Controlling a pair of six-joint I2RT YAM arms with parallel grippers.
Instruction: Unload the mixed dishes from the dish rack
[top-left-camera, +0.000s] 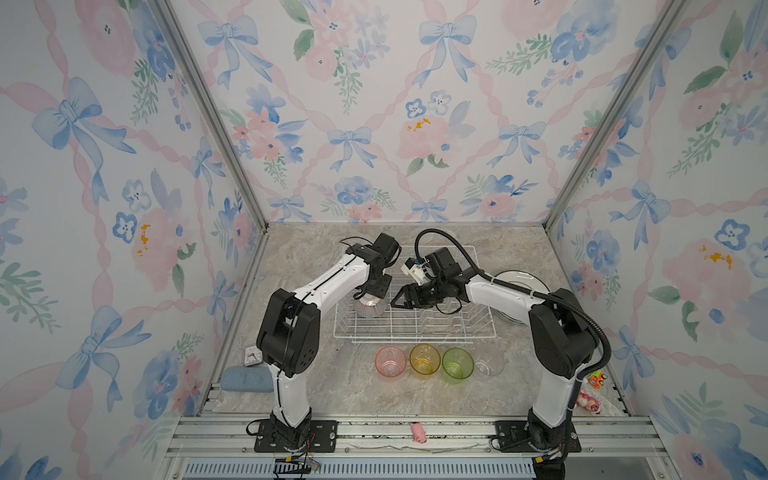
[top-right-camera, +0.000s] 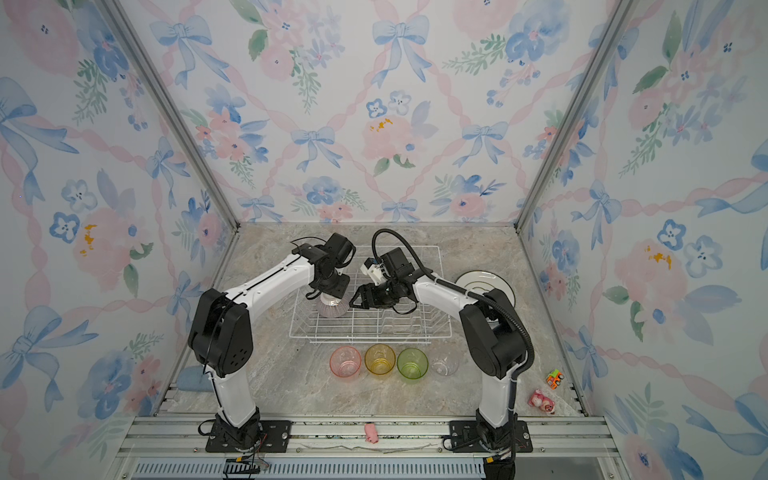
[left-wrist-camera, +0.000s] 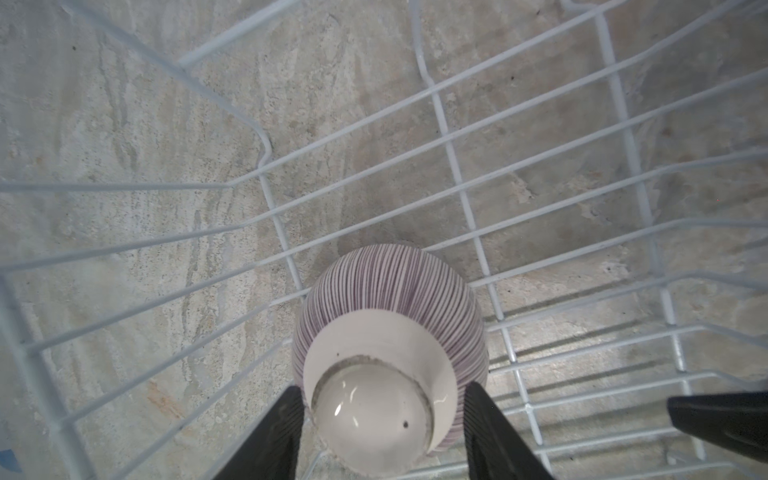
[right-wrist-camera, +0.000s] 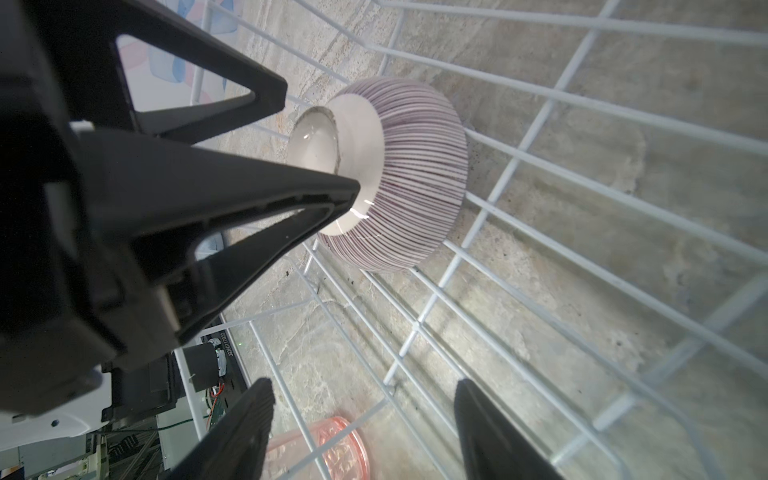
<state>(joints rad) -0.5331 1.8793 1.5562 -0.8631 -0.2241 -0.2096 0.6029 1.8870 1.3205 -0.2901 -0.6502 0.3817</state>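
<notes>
left gripper (left-wrist-camera: 382, 390): mine, pointing down over the bowl; jaws spread to either side of its white foot; the right wrist view shows a sliver of gap at one finger, so i am not pinching it
right gripper (right-wrist-camera: 361, 384): mine; jaws spread wide with nothing between them; hovers over the rack just beside the bowl
bowl (top-left-camera: 370, 309): one; pink-striped, ribbed, upside down on the floor wires in the left, nearer part of the rack
dish rack (top-left-camera: 415, 330): one; white wire, on the stone table (top-left-camera: 316, 386)
tumblers: four, upright in a row on the table in front of the rack; pink tumbler (top-left-camera: 390, 365); yellow tumbler (top-left-camera: 424, 359); green tumbler (top-left-camera: 457, 365); clear tumbler (top-left-camera: 489, 365)
plates (top-left-camera: 521, 279): one stack on the table right of the rack, partly behind my right arm; i cannot count them
writing: one small printed sticker (right-wrist-camera: 226, 349) on arm hardware in the right wrist view; too small to read
</notes>
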